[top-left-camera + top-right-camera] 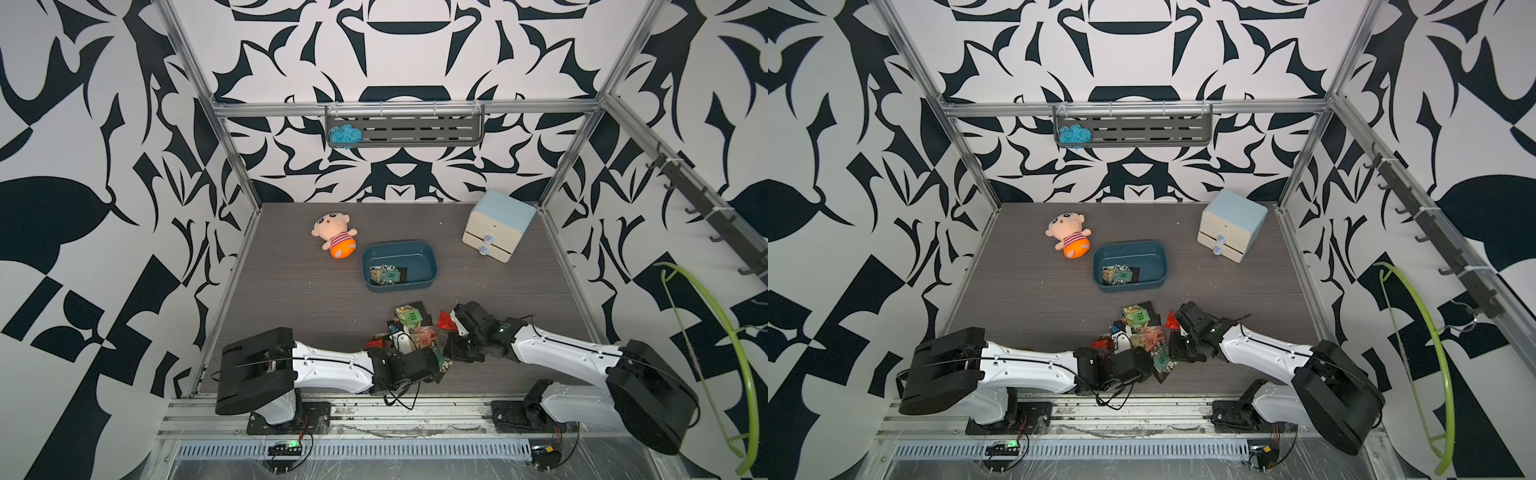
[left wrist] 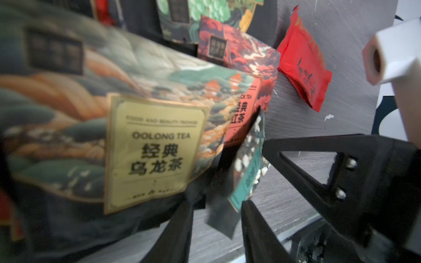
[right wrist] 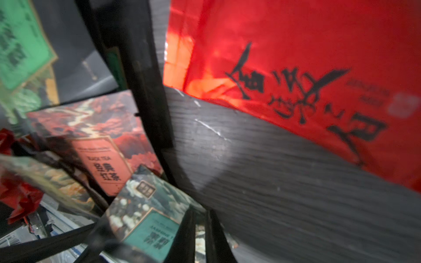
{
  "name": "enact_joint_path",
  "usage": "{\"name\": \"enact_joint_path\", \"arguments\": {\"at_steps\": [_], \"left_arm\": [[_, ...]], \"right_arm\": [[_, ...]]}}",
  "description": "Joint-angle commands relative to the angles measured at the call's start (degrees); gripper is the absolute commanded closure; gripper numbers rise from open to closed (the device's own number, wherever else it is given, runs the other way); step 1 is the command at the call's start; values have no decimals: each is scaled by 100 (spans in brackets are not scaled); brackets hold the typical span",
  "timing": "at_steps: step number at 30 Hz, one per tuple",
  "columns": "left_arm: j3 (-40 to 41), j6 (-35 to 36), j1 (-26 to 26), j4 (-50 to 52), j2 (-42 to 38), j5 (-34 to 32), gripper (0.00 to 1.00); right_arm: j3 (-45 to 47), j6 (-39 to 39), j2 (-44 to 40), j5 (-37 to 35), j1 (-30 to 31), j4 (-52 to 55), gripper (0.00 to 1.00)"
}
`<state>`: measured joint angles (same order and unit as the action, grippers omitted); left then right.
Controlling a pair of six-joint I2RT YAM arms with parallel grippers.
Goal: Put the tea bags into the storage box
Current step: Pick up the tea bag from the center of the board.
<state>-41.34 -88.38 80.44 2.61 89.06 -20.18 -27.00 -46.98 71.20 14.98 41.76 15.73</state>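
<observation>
Closest to the lens, a crinkly foil sachet with a tan square OOLONG TEA label (image 2: 155, 150) looms just beside the left claw (image 2: 217, 225). That claw's jaws stand apart, and a dark corner of a teal-labelled jasmine sachet (image 3: 148, 227) hangs between them. The right claw (image 3: 200, 230) faces the left one closely. Its jaws are pinched onto the jasmine sachet's edge and hold it tilted. A shiny red foil sachet with black brush lettering (image 3: 296, 79) rests on edge on the dark grey wood-grain table (image 1: 291, 299), just beyond the right claw. The other loose tea bags (image 1: 411, 320) are heaped just beyond both claws. The shallow teal-blue plastic storage box (image 1: 434, 272) sits well beyond that heap and holds a few sachets (image 1: 384, 274) at one end.
</observation>
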Motion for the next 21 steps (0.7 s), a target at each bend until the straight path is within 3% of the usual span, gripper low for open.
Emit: {"name": "enact_joint_path", "arguments": {"at_steps": [1,21], "left_arm": [[-90,-40,27,99,116,-54,59],[-425,155,6,-111,413,-76,71]], "right_arm": [[85,36,20,-74,35,-63,87],[261,-46,-136,-83,63,-113,88]]}}
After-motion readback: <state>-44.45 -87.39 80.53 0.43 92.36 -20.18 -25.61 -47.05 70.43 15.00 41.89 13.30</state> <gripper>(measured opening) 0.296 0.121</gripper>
